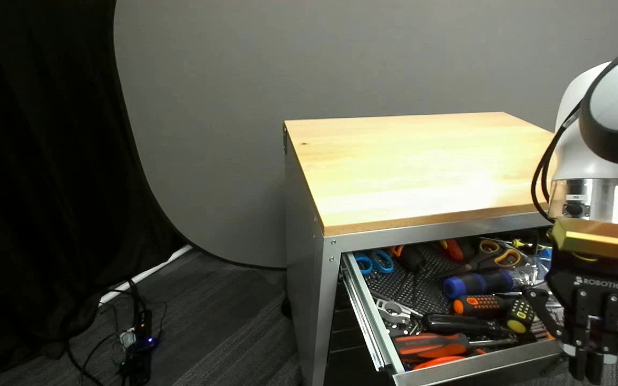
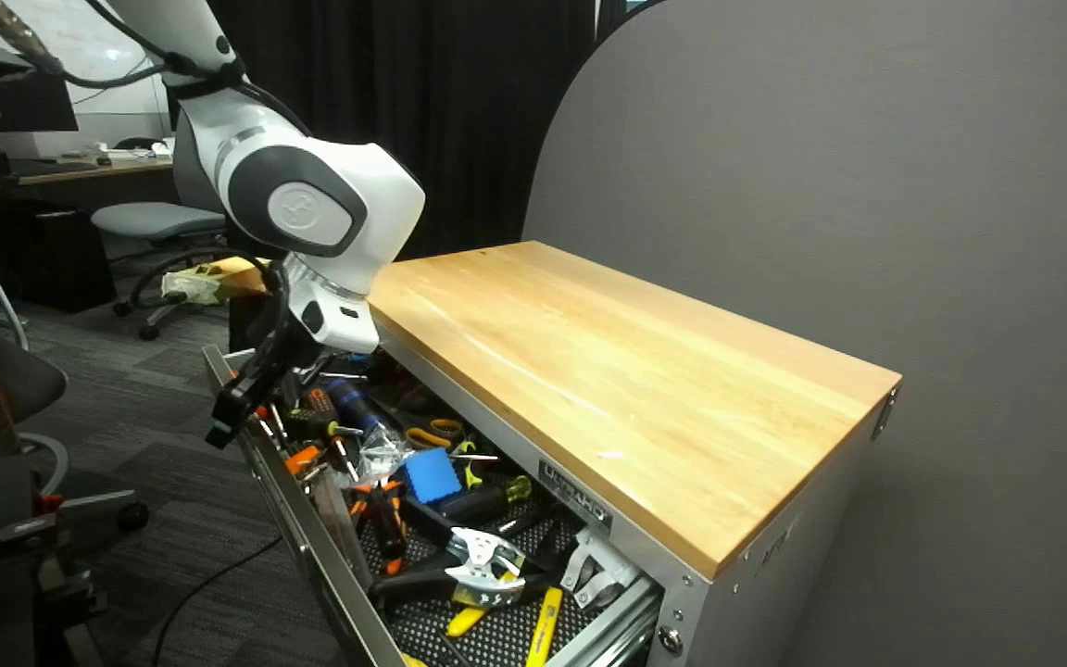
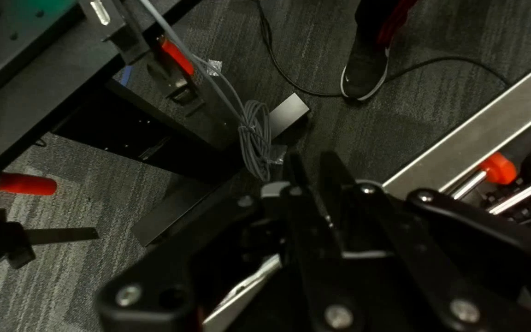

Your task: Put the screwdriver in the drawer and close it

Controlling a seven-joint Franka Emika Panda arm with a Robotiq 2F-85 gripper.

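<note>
A wide, shallow, grey metal drawer (image 1: pixel 480 365) stands pulled out beneath the front edge of a grey metal table with a pale wooden top (image 1: pixel 411 155). Inside it, near the drawer's front and well out from the table's edge, lies a stubby, chunky, black-and-yellow dotted screwdriver (image 1: pixel 521 315); its shaft I cannot make out. Just beside it is a black, orange-dotted handle (image 1: pixel 482 305). In the drawer, blue-handled scissors (image 1: pixel 382 261) lie toward one front corner of the table, a black and silver spring clamp (image 2: pixel 487 563) toward the opposite front corner. The black Robotiq gripper (image 1: pixel 586 371) hangs farther from the table's front edge than the drawer's front does, its two slim fingers nearly closed; whether it touches the drawer I cannot tell. In the wrist view, a black shoe with a white sole (image 3: pixel 364 71) stands on dark grey carpet (image 3: pixel 311 60).
</note>
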